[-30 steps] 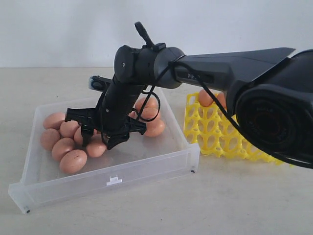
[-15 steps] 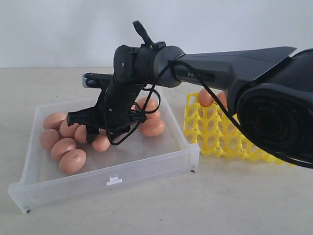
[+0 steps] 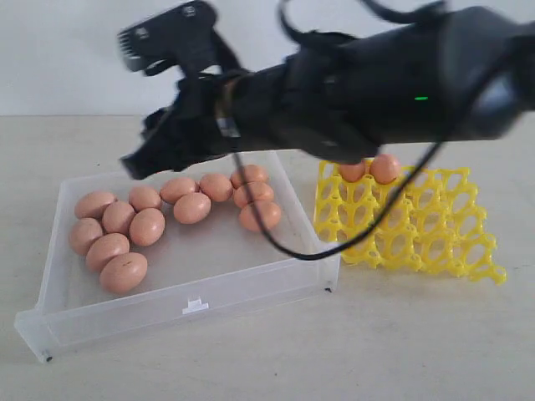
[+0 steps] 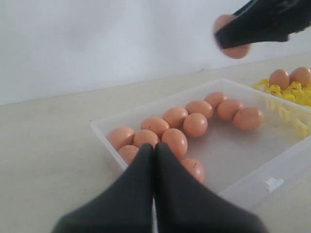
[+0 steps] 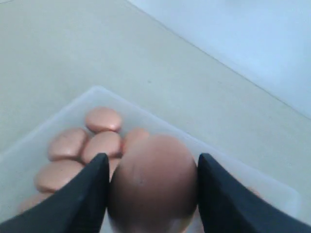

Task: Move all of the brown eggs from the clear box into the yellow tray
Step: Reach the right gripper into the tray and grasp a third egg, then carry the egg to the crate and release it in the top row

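Right gripper: one brown egg is being clamped between its black fingers, which are pressed on opposite flanks across the short axis. In the left wrist view this egg is being carried in the upper right of the frame, above the clear box. In the exterior view the arm is being blurred by motion at upper left, and the egg cannot be made out there.

Left gripper: its fingers are being held pressed together on nothing, at lower centre of its own view.

Thirteen loose eggs are being counted in the box, clustered in the left half and along the back. Two tray eggs are being seen seated in the back row of the yellow tray, right of centre.

Handling, as a judgement: the shell is being taken as light, rigid and brittle, smooth enough to slip, and prone to rolling on the flat box floor. A hold across the widest girth with modest squeeze is being favoured, since too much force risks cracking and an off-centre pinch risks the egg squirting out.

Writing: none is being found legible. The white tab on the box's front wall looks blank.
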Available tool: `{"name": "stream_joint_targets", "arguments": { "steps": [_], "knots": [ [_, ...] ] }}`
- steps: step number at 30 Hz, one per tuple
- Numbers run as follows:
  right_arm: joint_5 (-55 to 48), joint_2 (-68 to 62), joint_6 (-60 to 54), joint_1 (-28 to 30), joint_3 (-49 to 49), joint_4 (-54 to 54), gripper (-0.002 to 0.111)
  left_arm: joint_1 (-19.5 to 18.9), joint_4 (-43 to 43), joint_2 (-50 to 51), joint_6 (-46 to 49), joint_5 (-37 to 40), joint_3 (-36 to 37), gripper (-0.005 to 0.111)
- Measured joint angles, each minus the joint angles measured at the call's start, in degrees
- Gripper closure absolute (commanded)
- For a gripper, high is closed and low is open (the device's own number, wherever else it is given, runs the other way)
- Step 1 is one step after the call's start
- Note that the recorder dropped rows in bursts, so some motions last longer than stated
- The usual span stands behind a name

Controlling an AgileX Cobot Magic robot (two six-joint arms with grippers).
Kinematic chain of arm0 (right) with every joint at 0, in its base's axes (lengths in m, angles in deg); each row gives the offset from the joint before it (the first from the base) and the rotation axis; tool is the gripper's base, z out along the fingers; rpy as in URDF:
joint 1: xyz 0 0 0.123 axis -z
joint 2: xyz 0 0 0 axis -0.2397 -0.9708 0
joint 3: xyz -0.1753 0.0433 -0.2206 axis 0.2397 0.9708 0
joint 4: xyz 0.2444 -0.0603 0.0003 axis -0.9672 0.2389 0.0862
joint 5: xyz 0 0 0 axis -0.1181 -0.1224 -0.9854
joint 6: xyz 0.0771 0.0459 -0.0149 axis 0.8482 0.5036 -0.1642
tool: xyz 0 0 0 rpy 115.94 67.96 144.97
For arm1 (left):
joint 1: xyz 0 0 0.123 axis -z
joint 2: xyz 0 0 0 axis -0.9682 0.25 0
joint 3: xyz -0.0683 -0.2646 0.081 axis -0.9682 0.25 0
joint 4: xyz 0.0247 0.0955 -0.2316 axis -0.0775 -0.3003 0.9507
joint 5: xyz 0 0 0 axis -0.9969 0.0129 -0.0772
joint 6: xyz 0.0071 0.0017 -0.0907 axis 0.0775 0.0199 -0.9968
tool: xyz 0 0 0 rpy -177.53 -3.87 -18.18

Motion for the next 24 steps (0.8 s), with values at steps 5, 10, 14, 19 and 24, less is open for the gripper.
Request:
{"name": "stream_joint_targets", "arguments": {
  "steps": [5,10,14,19,24],
  "knots": [
    [5.0,5.7,1.5,22.2,13.5,-3.3,0.109,0.0,0.0,0.0,0.0,0.0,0.0,0.111],
    [20.0,4.6,6.8,43.3,15.4,-26.1,0.109,0.0,0.0,0.0,0.0,0.0,0.0,0.111],
    [41.4,0.7,14.0,53.2,15.3,-18.7,0.109,0.0,0.0,0.0,0.0,0.0,0.0,0.111],
    [64.0,-7.1,29.4,60.7,7.5,20.5,0.109,0.0,0.0,0.0,0.0,0.0,0.0,0.111],
    [67.7,-14.9,37.1,60.6,2.5,48.8,0.109,0.0,0.0,0.0,0.0,0.0,0.0,0.111]
  ]
}}
